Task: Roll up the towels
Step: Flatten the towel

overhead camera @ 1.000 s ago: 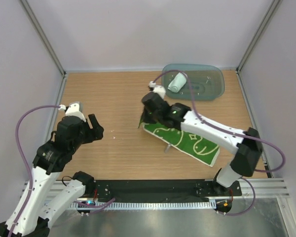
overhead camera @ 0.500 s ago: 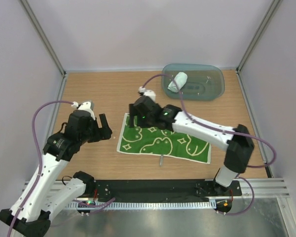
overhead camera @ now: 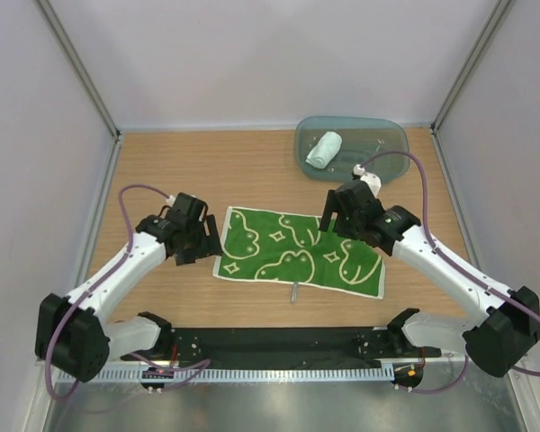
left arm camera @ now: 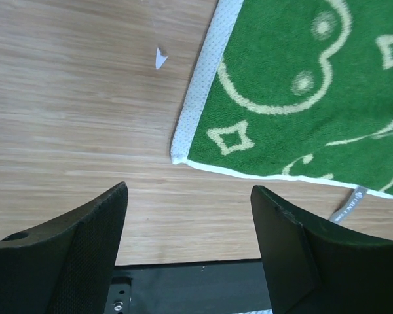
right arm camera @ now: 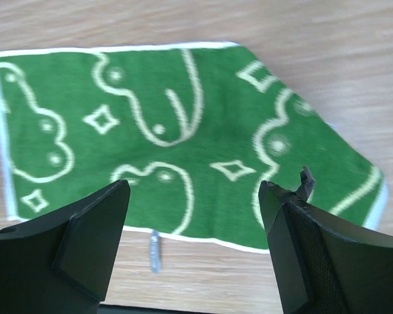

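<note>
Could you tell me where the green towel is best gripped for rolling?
Probably the short left edge of the towel, near corner, coming from the left with the left gripper. It lies flat, so only the hem offers a hold, and that corner is right by the gripper.

The green towel point(overhead camera: 297, 252) is soft, fuzzy cloth, and its pale edge point(left arm camera: 200, 85) has tiny dots. The rolled towel point(overhead camera: 323, 149) is soft cloth too. The tray point(overhead camera: 391, 135) is shiny, see-through plastic. The table point(overhead camera: 207, 171) is smooth, dull wood with fine lines. The left gripper point(left arm camera: 188, 193) has fingers point(left arm camera: 85, 255) of dull black plastic, a bit bumpy.
</note>
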You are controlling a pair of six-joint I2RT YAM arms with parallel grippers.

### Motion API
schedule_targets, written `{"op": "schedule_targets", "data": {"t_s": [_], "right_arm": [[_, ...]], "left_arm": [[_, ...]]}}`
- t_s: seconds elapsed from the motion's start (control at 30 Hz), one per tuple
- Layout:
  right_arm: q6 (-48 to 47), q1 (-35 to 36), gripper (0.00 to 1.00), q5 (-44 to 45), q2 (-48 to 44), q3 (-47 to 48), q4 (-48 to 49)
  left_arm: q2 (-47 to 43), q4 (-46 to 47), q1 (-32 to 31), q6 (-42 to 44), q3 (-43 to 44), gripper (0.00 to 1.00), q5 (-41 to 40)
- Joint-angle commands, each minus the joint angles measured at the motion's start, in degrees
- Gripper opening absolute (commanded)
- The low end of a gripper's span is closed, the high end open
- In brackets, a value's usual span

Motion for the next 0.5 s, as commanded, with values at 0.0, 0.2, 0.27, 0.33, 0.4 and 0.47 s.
{"op": "schedule_targets", "data": {"t_s": [0.0,0.2,0.27,0.33,0.4,0.47], "right_arm": [[-1.95,-3.35,0.87,-0.2,-3.36,-2.56,-1.52],[-5.11,-7.48,0.88,-1.7,-4.42,-3.26,-2.83],[-5.64,-7.93,0.88,-1.87,-4.51,-3.52,-3.1],[-6.17,-8.54,0.88,-1.88,-4.6,-3.79,-3.1],[-6.35,-8.81,0.88,-2.14,-4.6,-4.14,-2.92],[-6.43,-9.25,0.88,-2.31,-4.42,-4.32,-3.01]], "left_arm": [[3.67,6.41,-0.1,-4.06,-2.16,0.76,2.72],[11.66,10.02,-0.36,-5.56,-3.83,0.63,2.11],[14.92,10.64,-0.8,-5.65,-3.92,0.58,2.19],[17.11,11.51,-1.85,-6.09,-4.01,0.53,1.84],[18.17,11.87,-3.17,-6.87,-4.01,0.51,1.23],[19.66,11.7,-3.87,-7.4,-3.92,0.49,0.35]]}}
